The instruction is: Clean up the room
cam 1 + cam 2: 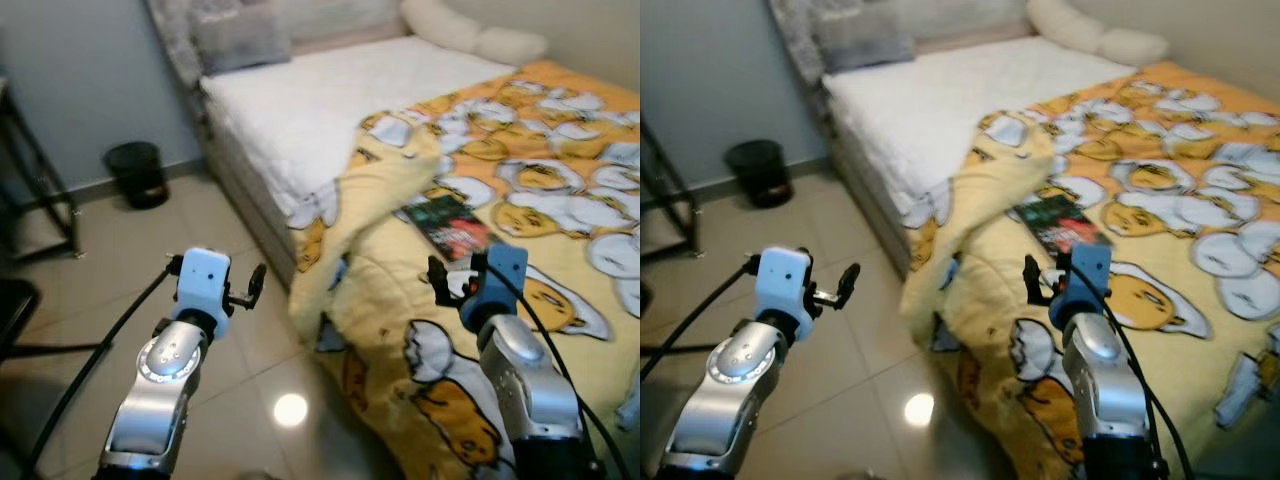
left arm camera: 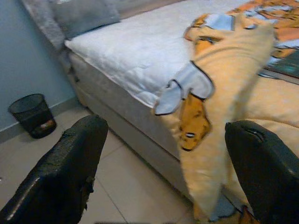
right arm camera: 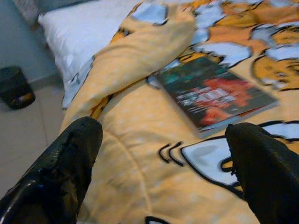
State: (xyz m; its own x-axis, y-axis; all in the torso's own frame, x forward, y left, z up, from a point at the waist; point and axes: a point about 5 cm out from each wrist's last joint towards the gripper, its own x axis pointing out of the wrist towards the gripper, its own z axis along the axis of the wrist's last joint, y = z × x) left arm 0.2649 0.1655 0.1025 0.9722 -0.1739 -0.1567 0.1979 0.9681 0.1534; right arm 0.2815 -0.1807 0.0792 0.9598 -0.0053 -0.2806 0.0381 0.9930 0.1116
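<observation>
Above blanket [image 1: 420, 330], right gripper [image 3: 159, 163] spread, near book [image 3: 212, 91].

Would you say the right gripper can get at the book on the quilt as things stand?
Probably yes: the right gripper hangs open above the quilt, with the book lying uncovered just ahead and nothing between them.

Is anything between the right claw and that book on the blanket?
Nothing visible. The right claw hovers open over the yellow blanket, and the book lies flat and uncovered just ahead of it.

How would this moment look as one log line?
right gripper: open, near book | left gripper: open, over floor | book on yellow blanket
</observation>
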